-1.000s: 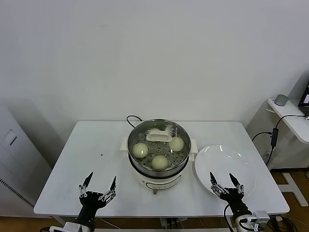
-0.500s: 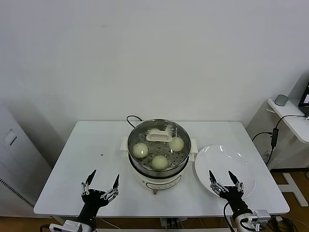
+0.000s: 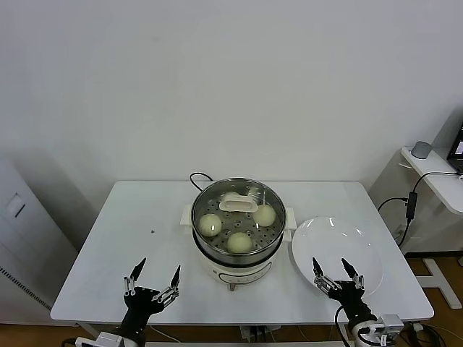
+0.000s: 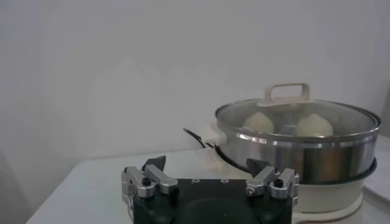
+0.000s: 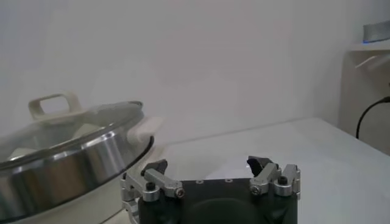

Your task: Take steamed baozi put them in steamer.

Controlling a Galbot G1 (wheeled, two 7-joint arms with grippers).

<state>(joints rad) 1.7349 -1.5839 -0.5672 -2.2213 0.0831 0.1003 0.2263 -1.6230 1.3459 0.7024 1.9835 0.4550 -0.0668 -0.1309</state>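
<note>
White table [image 3: 145,217] against a plain white wall; both arms sit low at the near edge.

Left gripper [image 3: 153,285]: jaws spread wide, nothing between them. From where they sit, the steamer [image 3: 235,249] is ahead and off to the inner side, well apart. My left wrist camera confirms it: both fingertips stand apart over bare tabletop, with the pot beyond them.

Right gripper [image 3: 336,275]: jaws also spread, empty, hovering over the near rim of the white plate [image 3: 362,249]. No bun lies on that plate as far as I can see. The steamer is ahead and inward of these jaws, clear of them.

Steamed baozi [image 3: 239,242]: I count three through the glass lid [image 3: 217,191] from the head camera. A fourth may sit under the cream lid handle [image 3: 237,202], but I cannot tell. The lid rests closed on the steel basket.

Progress, my judgement: loading looks done. Buns are inside, the lid is on, the plate is bare, and neither gripper carries anything. No bun shows loose on the table. Nothing appears left except parking the arms, unless one bun is out of view.
</note>
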